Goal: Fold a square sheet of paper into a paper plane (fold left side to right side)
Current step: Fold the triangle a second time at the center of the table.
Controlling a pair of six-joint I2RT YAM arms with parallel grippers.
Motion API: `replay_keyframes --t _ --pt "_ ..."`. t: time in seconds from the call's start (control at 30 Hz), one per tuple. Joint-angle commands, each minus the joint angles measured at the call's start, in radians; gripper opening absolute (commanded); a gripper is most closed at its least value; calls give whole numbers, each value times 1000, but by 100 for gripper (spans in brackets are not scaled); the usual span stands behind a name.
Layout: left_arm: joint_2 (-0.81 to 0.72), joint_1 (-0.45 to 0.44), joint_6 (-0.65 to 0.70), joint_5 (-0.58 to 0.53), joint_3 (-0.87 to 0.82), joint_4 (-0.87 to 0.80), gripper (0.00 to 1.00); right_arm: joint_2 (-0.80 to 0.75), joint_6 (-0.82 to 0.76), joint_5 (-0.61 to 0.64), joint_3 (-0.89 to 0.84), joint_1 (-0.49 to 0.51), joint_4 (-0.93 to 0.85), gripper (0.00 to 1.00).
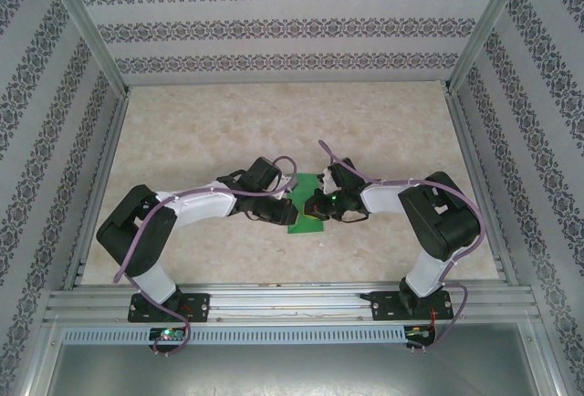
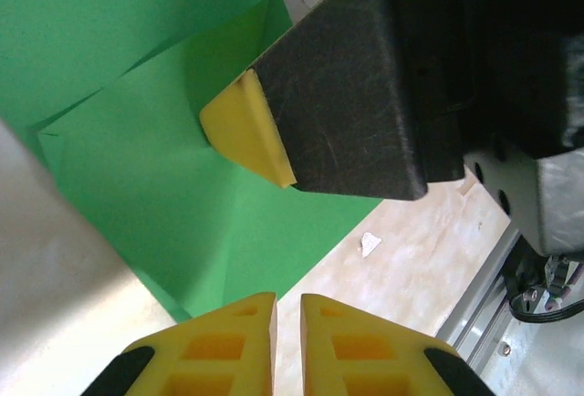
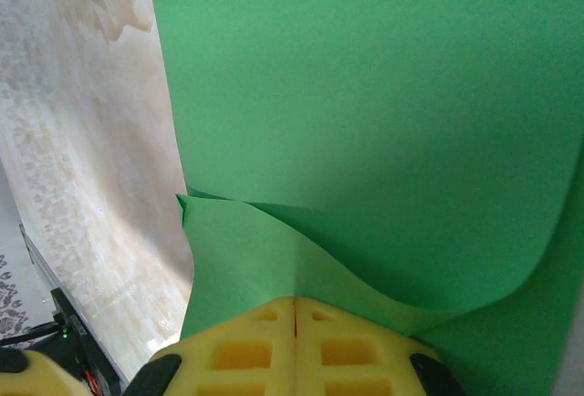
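Note:
The square sheet of paper (image 1: 305,224) is bright green and lies mid-table between the two arms, partly hidden under them. In the right wrist view the paper (image 3: 365,95) has one flap raised and curving. A crease runs straight into the closed seam of my right gripper (image 3: 294,312), which is shut on that flap. In the left wrist view the paper (image 2: 137,186) shows fold lines, and the right gripper (image 2: 243,133) rests on it with its yellow fingertip. My left gripper (image 2: 287,323) hangs over the paper's near edge, its jaws almost together and holding nothing. From above, the left gripper (image 1: 290,213) and right gripper (image 1: 316,205) nearly meet.
The beige marbled table (image 1: 274,122) is walled by patterned panels and metal posts. An aluminium rail (image 1: 292,300) runs along the near edge and also shows in the left wrist view as a rail (image 2: 493,296). A small white chip (image 2: 369,244) lies on the table beside the paper.

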Motion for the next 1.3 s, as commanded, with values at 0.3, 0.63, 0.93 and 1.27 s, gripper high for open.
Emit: replay_keyframes --t 0.3,0.63,0.93,1.27 --pt "95 -13 -26 46 -11 83 13 29 -29 38 -18 13 -97 0" --pt "124 -14 -14 11 -39 79 12 26 -40 44 -13 13 -118 0" --pt "110 -12 -4 -35 -60 63 10 22 -47 46 -5 13 -131 0" --pt "87 -13 10 -92 -71 27 6 6 -60 38 6 9 -117 0"
